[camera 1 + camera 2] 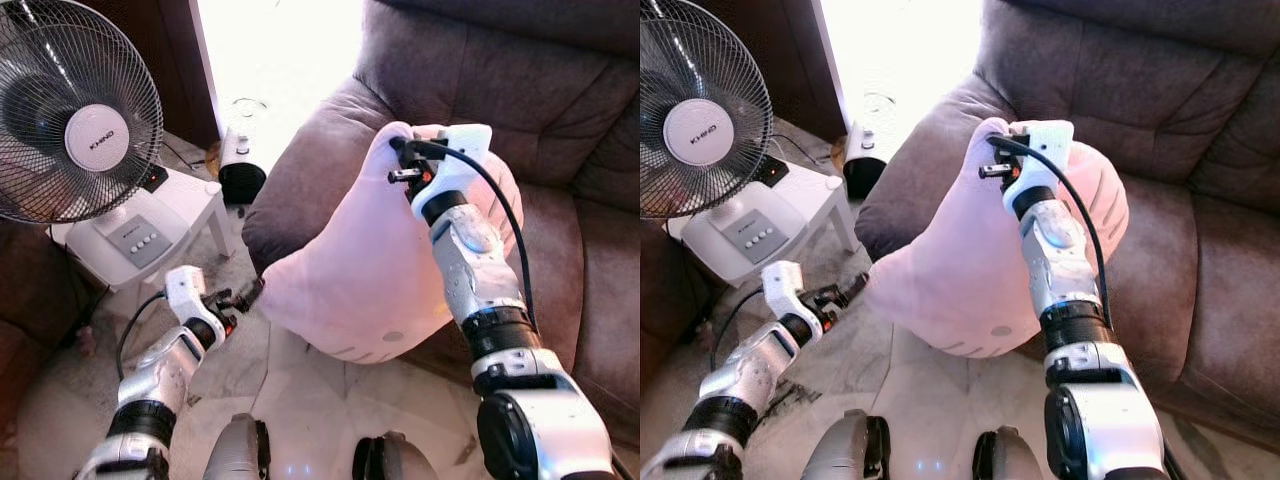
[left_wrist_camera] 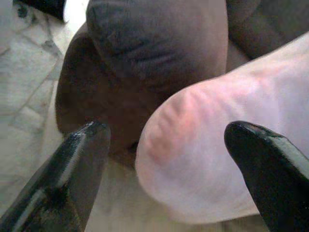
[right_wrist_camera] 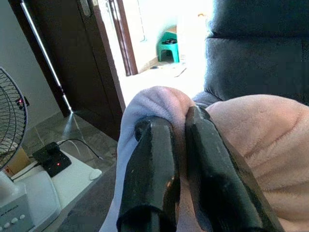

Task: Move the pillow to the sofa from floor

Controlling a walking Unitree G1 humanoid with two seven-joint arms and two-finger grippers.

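A large pale pink pillow (image 1: 360, 270) hangs lifted off the floor against the front of the brown sofa (image 1: 560, 150), leaning on its left armrest. My right gripper (image 1: 398, 150) is shut on the pillow's top corner (image 3: 166, 104), pinching the plush fabric between both fingers. My left gripper (image 1: 250, 293) stands open right at the pillow's lower left corner (image 2: 193, 159), which sits just beyond the spread fingertips (image 2: 72, 164) without being held.
A standing fan (image 1: 75, 110) rests on a small white table (image 1: 150, 225) at the left. A small white and black appliance (image 1: 238, 165) stands by the armrest. Marble floor (image 1: 300, 390) lies below; a bright doorway is behind.
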